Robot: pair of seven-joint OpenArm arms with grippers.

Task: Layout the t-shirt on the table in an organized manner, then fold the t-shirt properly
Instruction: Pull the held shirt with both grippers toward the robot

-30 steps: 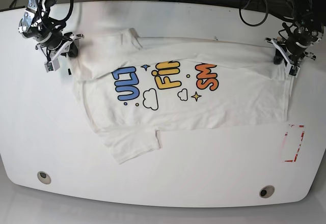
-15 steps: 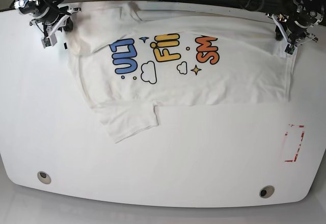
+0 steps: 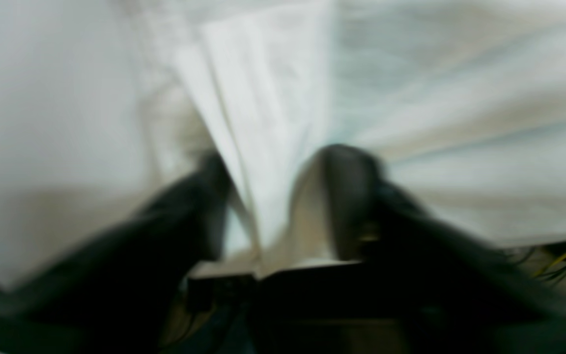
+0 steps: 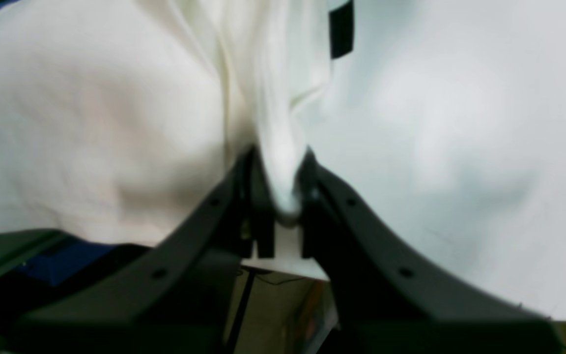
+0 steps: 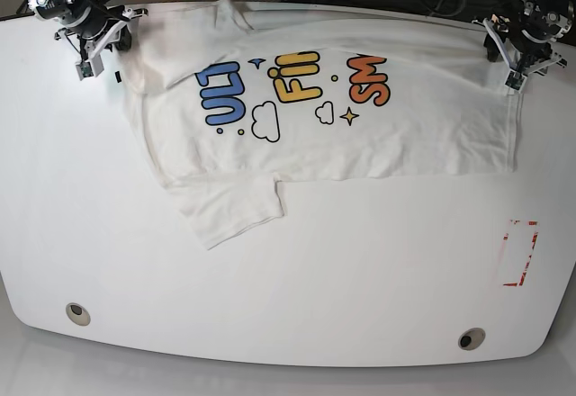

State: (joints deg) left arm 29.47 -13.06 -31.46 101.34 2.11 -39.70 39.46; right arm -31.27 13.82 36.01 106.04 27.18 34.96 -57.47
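Note:
The white t-shirt [image 5: 360, 144] lies print up across the far half of the table [image 5: 315, 279], its blue, yellow and orange letters showing and one sleeve pointing toward the near edge. At the far left, my right gripper [image 5: 101, 40] is shut on a bunched edge of the t-shirt [image 4: 278, 123], with cloth pinched between its dark fingers [image 4: 243, 196]. My left gripper [image 5: 511, 58] is at the shirt's far right corner. In the blurred left wrist view, my left gripper [image 3: 278, 196] has its fingers [image 3: 352, 191] apart, with a loose ridge of cloth [image 3: 263, 123] between them.
A red tape rectangle [image 5: 520, 252] marks the table's right side. Two round grommet holes [image 5: 78, 312] [image 5: 471, 338] sit near the front edge. A small black mark [image 5: 116, 78] lies beside the shirt's left edge. Cables hang behind the far edge.
Both grippers have dragged the t-shirt toward the table's far edge and stretched it flatter. The left gripper's jaws have spread apart; the right keeps its grip.

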